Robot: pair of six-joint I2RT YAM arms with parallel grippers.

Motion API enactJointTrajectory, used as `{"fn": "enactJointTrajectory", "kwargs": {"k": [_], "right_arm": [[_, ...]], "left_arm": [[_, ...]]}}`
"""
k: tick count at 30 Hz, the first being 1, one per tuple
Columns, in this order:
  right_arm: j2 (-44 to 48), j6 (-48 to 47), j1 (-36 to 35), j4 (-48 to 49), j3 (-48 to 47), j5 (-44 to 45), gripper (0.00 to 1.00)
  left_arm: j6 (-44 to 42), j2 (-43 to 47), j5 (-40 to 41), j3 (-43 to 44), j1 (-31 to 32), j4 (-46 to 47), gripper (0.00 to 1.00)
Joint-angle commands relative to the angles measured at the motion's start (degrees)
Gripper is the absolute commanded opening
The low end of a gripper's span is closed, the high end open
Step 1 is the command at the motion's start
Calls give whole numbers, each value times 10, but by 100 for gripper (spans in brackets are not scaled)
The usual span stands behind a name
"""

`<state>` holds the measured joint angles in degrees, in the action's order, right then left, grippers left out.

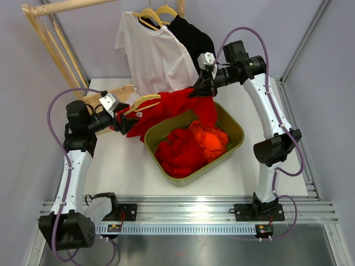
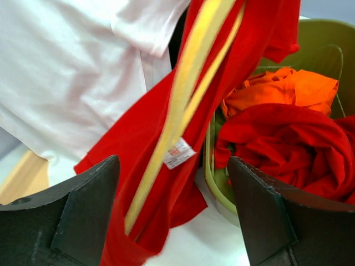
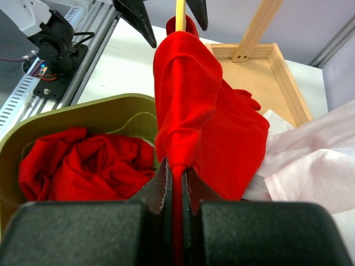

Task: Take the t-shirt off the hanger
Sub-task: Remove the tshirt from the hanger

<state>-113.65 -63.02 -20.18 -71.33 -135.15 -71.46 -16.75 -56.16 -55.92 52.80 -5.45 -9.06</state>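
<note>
Item: red t-shirt (image 1: 173, 108), on a pale wooden hanger (image 1: 143, 101), held in the air above the bench (image 1: 127, 173) between the two arms and partly over the far-left rim of an olive-green bin (image 1: 237, 132). Condition: not yet off the hanger; in the left wrist view the hanger bar runs down inside the cloth, with a sewn label beside it. Right claw (image 1: 201, 88): fingers pressed together on a fold of the shirt, with a thin strip of red between the pads in its own camera, probably so the cloth can be drawn along and off the wood. Left claw (image 1: 125, 123): fingers well apart, one on each side of the hanger's far end. The right wrist view agrees, showing the bar between two dark tips that do not touch it. This looks like a stance for catching or steadying the hanger while the other arm pulls. Bin contents: a crumpled red garment (image 1: 178, 152) and an orange one (image 1: 212, 138), suggesting it is where freed shirts are dropped. Also present: a white t-shirt (image 1: 152, 55) and a black t-shirt (image 1: 194, 36), each hung at the back on the wooden rack (image 1: 47, 30). Risk: the shirt's weight may tilt the unclamped hanger.
</note>
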Motion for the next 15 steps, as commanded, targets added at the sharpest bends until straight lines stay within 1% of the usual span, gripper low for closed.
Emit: {"fn": "enactJointTrajectory", "kwargs": {"k": [1,3,6,7,9,10,11,12,15], "right_arm": [[14,-11,-3,-16,2,-72,0],[16,-16,-4,-21,8,-74,0],[15,-16,-3,-21,12,-76,0],[13,-15,-3,-21,11,-78,0],[12,-5,-3,-15,9,-83,0],[13,2,-3,-2,9,-89,0],[13,17,-3,6,10,-91,0],[13,26,-3,14,12,-95,0],[13,66,-4,53,17,-111,0]], "left_arm": [[-16,-13,-16,32,-4,6,79],[-23,-19,-9,43,-5,-3,77],[-35,-31,-14,65,-4,-27,70],[-33,-36,-17,68,-4,-31,63],[-31,-40,-26,68,-4,-38,53],[-31,-41,-28,65,-5,-39,45],[-28,-39,-29,59,-4,-37,43],[-22,-34,-31,46,-4,-32,42],[-7,-15,-38,16,-4,-7,44]]}}
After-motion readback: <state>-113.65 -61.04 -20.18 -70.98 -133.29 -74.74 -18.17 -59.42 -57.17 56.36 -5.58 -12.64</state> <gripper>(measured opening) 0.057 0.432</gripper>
